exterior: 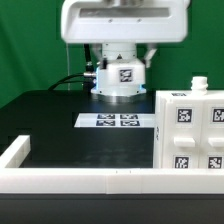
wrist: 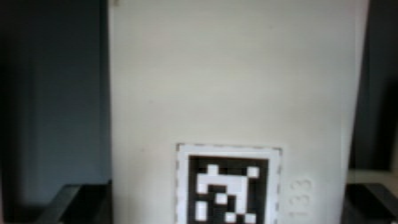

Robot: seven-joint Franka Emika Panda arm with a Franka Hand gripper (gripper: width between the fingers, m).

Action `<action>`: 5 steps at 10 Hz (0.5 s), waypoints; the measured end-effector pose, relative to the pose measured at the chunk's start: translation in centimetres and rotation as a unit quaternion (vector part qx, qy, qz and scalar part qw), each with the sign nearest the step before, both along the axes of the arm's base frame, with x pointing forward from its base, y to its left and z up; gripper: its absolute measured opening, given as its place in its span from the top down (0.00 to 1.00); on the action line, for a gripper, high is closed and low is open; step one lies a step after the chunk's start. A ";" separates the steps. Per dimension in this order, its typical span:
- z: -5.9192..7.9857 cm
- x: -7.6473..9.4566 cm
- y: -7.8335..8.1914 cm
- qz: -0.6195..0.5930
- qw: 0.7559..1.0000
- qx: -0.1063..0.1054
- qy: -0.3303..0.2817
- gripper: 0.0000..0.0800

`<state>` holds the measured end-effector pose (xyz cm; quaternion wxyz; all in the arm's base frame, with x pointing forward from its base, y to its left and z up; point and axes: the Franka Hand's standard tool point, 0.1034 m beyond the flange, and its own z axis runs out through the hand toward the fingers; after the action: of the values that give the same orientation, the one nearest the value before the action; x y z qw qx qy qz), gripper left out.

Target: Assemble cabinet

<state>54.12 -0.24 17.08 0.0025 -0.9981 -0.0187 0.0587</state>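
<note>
The cabinet body (exterior: 190, 135), a big white box with several square tags, stands at the exterior view's right, near the front rim. My gripper (exterior: 120, 88) hangs over the back middle of the black table and holds a white tagged panel piece (exterior: 124, 76) above the surface. In the wrist view this panel (wrist: 228, 90) fills the middle, its tag low down, and my gripper (wrist: 228, 205) has a dark finger pressed against each long side. The fingertips are largely hidden by the panel.
The marker board (exterior: 118, 121) lies flat on the table just in front of the gripper. A low white rim (exterior: 70, 180) frames the table along the front and the exterior view's left. Black cables trail behind the arm.
</note>
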 end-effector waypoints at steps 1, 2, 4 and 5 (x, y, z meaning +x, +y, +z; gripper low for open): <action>0.3 0.5 0.9 -0.017 1.000 -0.001 -0.004 0.30; 0.9 1.4 2.6 -0.036 0.999 -0.003 -0.009 0.30; 1.8 4.2 6.5 -0.066 0.998 -0.009 -0.007 0.30; 1.7 5.2 7.2 -0.065 0.998 -0.011 -0.002 0.30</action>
<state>59.29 6.99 18.74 -0.0050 -0.9973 0.0464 0.0568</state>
